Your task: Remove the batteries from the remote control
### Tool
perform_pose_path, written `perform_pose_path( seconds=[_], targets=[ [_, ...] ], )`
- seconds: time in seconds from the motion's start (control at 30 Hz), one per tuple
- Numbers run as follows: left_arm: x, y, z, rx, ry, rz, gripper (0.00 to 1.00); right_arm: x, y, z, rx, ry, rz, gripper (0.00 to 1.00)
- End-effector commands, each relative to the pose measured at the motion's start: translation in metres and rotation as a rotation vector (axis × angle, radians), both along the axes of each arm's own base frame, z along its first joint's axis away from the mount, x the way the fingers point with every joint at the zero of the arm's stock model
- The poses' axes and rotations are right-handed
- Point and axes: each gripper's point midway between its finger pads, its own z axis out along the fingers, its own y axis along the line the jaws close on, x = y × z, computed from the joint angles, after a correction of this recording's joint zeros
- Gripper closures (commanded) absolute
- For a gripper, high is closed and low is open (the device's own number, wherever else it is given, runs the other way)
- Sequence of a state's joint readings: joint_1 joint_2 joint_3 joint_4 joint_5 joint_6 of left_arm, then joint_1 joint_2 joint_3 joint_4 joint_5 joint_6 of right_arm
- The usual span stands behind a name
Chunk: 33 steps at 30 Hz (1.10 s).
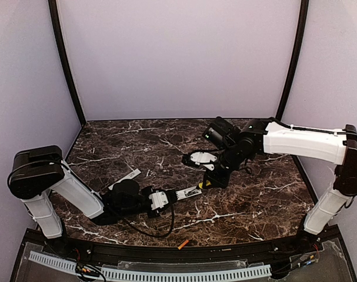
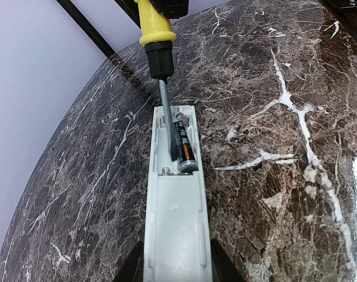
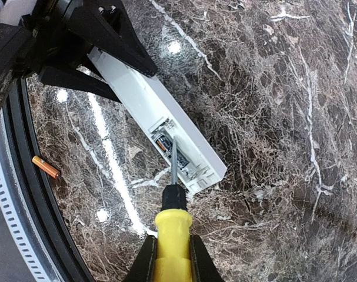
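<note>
Well, the left claw (image 1: 160,198) pinches the remote control (image 2: 177,205) by one end, and the right claw (image 3: 172,261) is clamped on a yellow screwdriver (image 3: 172,226). Its tip sits beside the battery (image 2: 183,147) in the open bay. That cell looks small, hard and slick, so I'd lever under one end. A loose battery (image 3: 46,167) lies near the counter (image 2: 272,176) edge.

Dark marble-patterned table (image 1: 137,141), pale lilac walls (image 1: 178,59), black corner posts (image 1: 67,64); glare spots (image 3: 175,47), probably overhead light.
</note>
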<state>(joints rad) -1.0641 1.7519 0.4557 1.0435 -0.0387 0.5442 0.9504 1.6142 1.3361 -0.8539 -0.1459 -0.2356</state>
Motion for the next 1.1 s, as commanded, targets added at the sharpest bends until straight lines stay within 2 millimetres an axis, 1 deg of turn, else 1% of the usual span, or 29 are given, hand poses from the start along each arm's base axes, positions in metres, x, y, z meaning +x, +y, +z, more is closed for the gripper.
perform_pose_path(
  seconds=[0.0,0.3,0.6,0.77,0.9,1.07],
  targets=[
    [0.000,-0.005,0.008,-0.013,-0.022,-0.021,1.00,0.005,-0.001,-0.005,-0.009,0.022,0.014,1.00],
    [-0.001,-0.006,0.002,0.016,-0.033,-0.024,1.00,0.005,-0.005,-0.015,-0.042,0.062,0.029,1.00],
    [0.000,-0.006,0.001,0.025,-0.041,-0.017,1.00,0.005,0.000,-0.020,-0.030,0.110,0.041,1.00],
    [0.003,-0.005,0.000,0.030,-0.050,-0.004,1.00,0.005,0.005,-0.028,-0.023,0.154,0.039,1.00],
    [0.012,-0.001,0.001,0.038,-0.075,0.045,1.00,0.007,0.008,-0.033,-0.019,0.172,0.041,1.00],
    [0.024,0.004,-0.005,0.081,-0.115,0.109,1.00,0.011,0.013,-0.031,0.001,0.166,0.035,1.00]
  ],
)
